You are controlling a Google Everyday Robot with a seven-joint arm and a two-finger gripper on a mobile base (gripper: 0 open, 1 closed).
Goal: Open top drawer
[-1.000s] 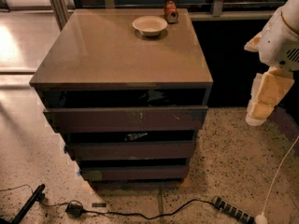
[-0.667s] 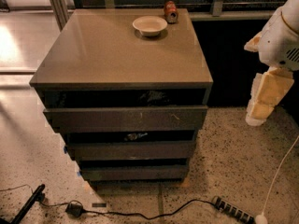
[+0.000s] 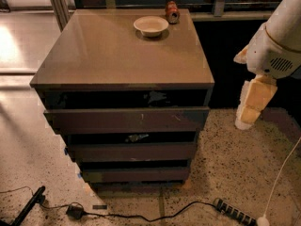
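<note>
One gripper (image 3: 247,118) hangs R of cabinet (image 3: 122,51); top drawer (image 3: 127,120) inside too dark.

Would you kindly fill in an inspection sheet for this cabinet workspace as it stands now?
Surface: cabinet top, brown and glossy.
Job's things: top drawer, its front jutting past the lower fronts, with a dark gap above it.
Clutter: pale bowl and small reddish can at the back of the top.
Grippers: hand hangs right of the cabinet, apart from the drawer.
Cables: black cable and power strip on the floor in front; white cable at right.
Surroundings: speckled floor.
</note>
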